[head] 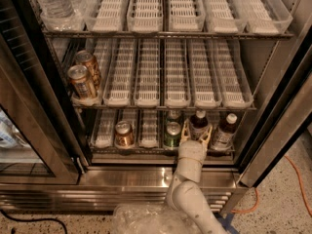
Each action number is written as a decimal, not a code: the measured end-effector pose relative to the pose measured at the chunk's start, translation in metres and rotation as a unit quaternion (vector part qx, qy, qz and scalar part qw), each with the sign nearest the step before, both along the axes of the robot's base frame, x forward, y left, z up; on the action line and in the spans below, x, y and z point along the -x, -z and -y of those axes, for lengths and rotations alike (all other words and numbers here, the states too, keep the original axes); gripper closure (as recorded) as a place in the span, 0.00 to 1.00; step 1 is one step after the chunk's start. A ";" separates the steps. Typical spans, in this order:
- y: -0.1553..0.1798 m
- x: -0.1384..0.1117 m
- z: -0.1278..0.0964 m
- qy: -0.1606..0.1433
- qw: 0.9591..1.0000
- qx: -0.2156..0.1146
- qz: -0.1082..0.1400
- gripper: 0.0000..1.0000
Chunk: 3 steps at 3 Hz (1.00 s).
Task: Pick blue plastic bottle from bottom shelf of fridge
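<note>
The fridge (pixel 146 177) stands with its door open. On the bottom shelf (pixel 105 135), in the white slotted lane trays, stand a brown can (pixel 124 133), a green can (pixel 172 134) and two dark bottles with white caps. The blue plastic bottle (pixel 198 122) is the left one of the two and looks dark in the shade. My gripper (pixel 196 134) reaches in from below at the shelf's front edge. It is open, with one yellowish finger on each side of that bottle's lower part. The bottle's base is hidden behind the gripper.
A second dark bottle (pixel 224 130) stands just right of the gripper, and the green can is close on its left. The middle shelf holds two cans (pixel 84 77) at the left. The top shelf holds water bottles (pixel 53 4). The glass door (pixel 29 130) stands at the left, and an orange cable (pixel 295 179) lies on the floor.
</note>
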State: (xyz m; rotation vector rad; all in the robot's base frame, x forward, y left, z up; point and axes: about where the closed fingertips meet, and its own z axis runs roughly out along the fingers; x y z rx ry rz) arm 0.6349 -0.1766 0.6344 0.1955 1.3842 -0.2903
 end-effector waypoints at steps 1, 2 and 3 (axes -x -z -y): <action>0.000 0.000 0.000 0.000 1.000 0.000 0.000 0.78; 0.000 0.000 0.000 0.000 1.000 0.000 0.000 0.99; 0.000 0.000 0.000 0.000 1.000 0.000 0.000 1.00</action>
